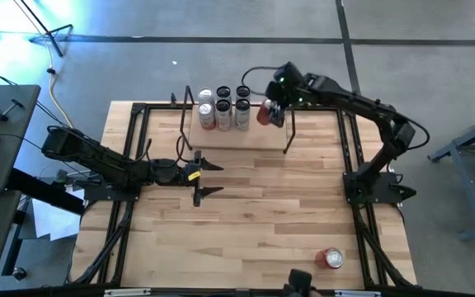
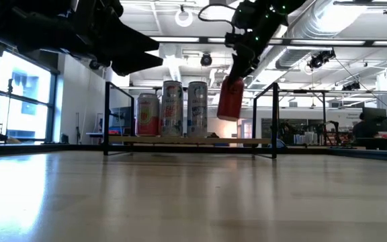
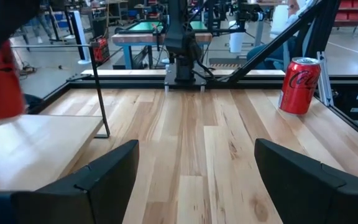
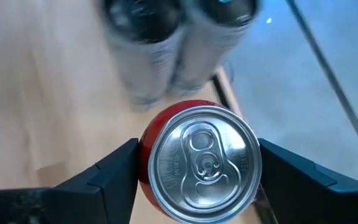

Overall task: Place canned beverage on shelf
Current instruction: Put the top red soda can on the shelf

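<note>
A red canned beverage (image 2: 230, 98) hangs tilted above the right part of the shelf (image 1: 246, 136), with my right gripper (image 1: 272, 114) shut on it. The right wrist view looks down on its silver top (image 4: 199, 165). The shelf is a low light-wood plank with black rod uprights at the table's far side; several upright cans (image 1: 223, 107) stand on their bases on its left half. My left gripper (image 1: 219, 178) waits open and empty over the table's middle left. My right gripper pinches the red can by its side wall just below the top rim (image 4: 146, 163), one finger (image 4: 114, 171) on each side. The fingers come slanting down from the table's right. The can hangs tilted below them, its base (image 2: 227, 117) clear of the shelf plank.
A second red can (image 1: 334, 258) stands on the table near its front right corner, also visible as the red can (image 3: 300, 85) in the left wrist view. Black frame rails (image 1: 130, 165) run along the table's left and right sides. Bare plank (image 1: 266, 140) lies right of the standing cans.
</note>
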`<state>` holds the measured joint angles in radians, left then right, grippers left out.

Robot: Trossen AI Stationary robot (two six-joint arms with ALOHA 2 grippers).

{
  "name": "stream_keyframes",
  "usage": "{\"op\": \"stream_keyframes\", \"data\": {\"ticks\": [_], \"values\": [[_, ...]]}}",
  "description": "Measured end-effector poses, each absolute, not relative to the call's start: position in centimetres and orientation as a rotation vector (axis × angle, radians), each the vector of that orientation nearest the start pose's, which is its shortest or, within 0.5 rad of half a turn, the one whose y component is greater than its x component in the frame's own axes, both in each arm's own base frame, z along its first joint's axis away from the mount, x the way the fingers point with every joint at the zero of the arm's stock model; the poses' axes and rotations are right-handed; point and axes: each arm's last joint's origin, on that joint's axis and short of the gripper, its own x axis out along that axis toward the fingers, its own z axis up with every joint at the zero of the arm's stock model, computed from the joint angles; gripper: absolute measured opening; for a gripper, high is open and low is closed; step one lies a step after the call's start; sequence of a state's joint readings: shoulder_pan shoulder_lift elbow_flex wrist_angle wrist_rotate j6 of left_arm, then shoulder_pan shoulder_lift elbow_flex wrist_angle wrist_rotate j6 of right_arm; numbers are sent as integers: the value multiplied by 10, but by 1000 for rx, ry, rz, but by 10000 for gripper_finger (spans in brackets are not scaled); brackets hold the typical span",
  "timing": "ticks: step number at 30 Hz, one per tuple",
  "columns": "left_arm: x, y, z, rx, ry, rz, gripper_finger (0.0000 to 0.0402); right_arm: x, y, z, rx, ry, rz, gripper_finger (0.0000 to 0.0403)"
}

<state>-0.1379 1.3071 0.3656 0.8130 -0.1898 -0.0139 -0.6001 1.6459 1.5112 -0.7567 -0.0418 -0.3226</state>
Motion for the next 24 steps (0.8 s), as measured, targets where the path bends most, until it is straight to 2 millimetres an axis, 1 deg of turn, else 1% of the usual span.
{"op": "stream_keyframes", "data": {"ticks": [4, 10, 12, 19, 21, 24], "values": [[238, -27, 183, 6, 125, 53, 310, 284, -209, 319, -16, 913, -385, 269], [238, -27, 183, 6, 125, 53, 310, 283, -213, 322, -20, 899, -344, 269], [238, -27, 184, 6, 125, 53, 310, 286, -215, 325, -11, 918, -338, 269], [238, -27, 183, 6, 125, 53, 310, 311, -233, 327, -10, 970, -343, 269], [238, -27, 183, 6, 125, 53, 310, 315, -239, 324, 3, 992, -340, 269], [238, -27, 183, 6, 125, 53, 310, 319, -246, 312, 29, 1051, -329, 269]]}}
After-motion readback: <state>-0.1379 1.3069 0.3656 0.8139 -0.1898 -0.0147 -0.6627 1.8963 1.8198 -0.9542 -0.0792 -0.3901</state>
